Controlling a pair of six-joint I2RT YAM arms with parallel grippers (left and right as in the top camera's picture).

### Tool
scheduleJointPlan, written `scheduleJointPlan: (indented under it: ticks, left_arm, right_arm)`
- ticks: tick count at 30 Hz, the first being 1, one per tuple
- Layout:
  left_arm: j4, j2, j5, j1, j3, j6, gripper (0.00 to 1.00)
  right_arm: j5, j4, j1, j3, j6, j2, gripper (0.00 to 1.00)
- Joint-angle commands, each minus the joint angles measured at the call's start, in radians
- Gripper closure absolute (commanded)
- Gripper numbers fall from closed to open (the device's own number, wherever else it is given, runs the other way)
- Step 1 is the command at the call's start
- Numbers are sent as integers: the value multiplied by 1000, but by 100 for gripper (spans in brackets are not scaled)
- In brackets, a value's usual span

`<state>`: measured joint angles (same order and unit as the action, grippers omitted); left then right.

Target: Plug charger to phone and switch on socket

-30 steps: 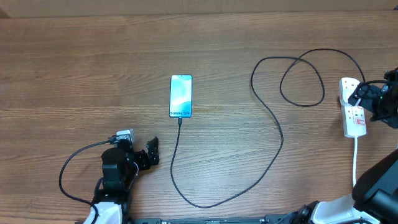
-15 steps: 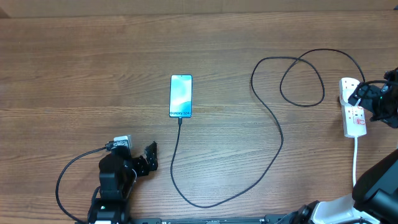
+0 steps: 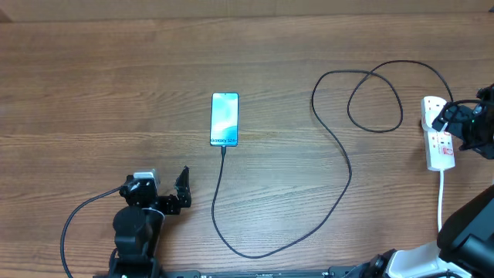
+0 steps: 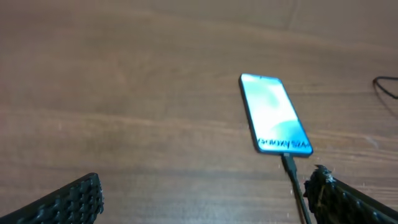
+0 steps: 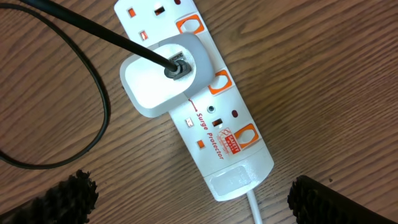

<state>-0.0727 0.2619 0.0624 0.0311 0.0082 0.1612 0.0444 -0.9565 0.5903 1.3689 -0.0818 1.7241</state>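
The phone (image 3: 225,119) lies flat mid-table with its teal screen lit. The black charger cable (image 3: 340,189) is plugged into its near end, loops right and runs to a white adapter (image 5: 163,74) seated in the white socket strip (image 3: 441,145). My left gripper (image 3: 179,193) is open and empty, below and left of the phone. In the left wrist view the phone (image 4: 274,114) and the plug tip (image 4: 290,167) lie ahead of it. My right gripper (image 3: 455,127) is open over the socket (image 5: 224,143), with the cord end of the strip between its fingers. Orange-red switches (image 5: 219,81) show beside the adapter.
The socket's white cord (image 3: 441,197) runs toward the front edge at the right. A black lead (image 3: 85,212) loops from my left arm at the front left. The charger cable forms a wide loop (image 3: 374,100) between the phone and the socket.
My left arm has risen higher above the table. The right arm, phone, cable and socket have not moved.
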Motion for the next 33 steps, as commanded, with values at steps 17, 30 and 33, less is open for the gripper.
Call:
scheduleJointPlan:
  ticks: [17, 30, 33]
  left_arm:
    - [-10, -259, -60, 2, -4, -387, 0]
    - [-4, -259, -40, 2, -4, -401, 0]
    - [-4, -259, -40, 2, -4, -401, 0]
  right_arm:
    - [-1, 6, 6, 5, 6, -13, 0]
    - [-1, 6, 6, 5, 6, -13, 0]
    - [-1, 6, 6, 5, 6, -13, 0]
